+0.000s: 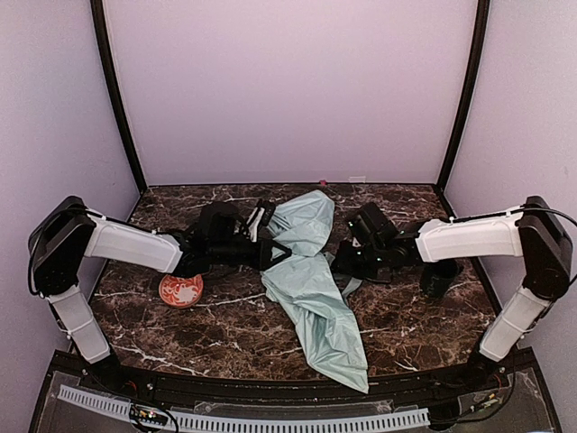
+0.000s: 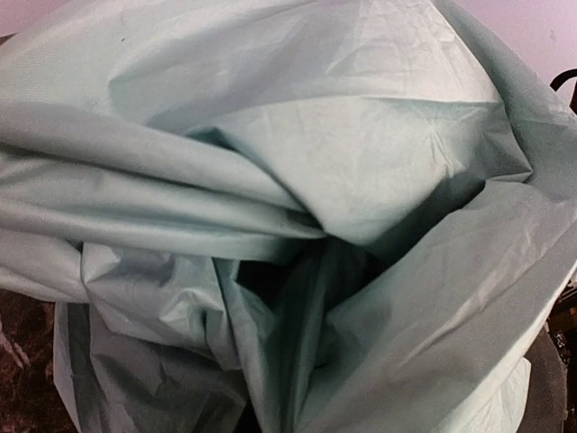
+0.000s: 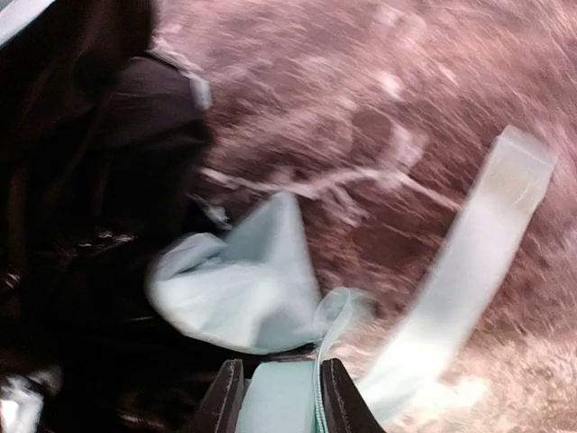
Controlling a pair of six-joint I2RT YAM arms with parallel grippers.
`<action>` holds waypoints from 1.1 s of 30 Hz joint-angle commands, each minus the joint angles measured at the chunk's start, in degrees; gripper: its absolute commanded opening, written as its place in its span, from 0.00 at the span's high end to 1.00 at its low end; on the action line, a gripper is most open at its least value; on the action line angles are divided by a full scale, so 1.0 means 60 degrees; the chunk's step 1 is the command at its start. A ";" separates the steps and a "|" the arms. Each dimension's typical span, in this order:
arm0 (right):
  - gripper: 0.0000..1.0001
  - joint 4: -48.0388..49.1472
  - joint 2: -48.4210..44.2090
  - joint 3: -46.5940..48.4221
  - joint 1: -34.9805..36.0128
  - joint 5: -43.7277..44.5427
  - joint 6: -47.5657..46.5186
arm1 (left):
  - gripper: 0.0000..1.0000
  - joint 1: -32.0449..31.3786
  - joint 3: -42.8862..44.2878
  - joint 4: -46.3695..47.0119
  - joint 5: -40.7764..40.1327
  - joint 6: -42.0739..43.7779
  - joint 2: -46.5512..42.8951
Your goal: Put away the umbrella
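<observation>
Mint fabric of the umbrella (image 2: 361,162) swamps the left gripper (image 1: 270,254), whose grip I cannot tell; the right gripper (image 3: 279,372), clenched on it at six o'clock, could tear the cloth by pulling away.

Arm bodies: two matching units, white and black.
Left arm (image 1: 126,242) and right arm (image 1: 469,236) have white tapered links, boxy black joint housings and thin black cables along the upper links; the right claw (image 3: 279,401) has dark fingers.
</observation>
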 commanded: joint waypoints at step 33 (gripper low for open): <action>0.35 -0.2757 -0.1195 0.0656 0.4554 -0.1856 -0.8137 | 1.00 0.0285 0.1049 -0.3158 -0.1479 0.2163 0.0497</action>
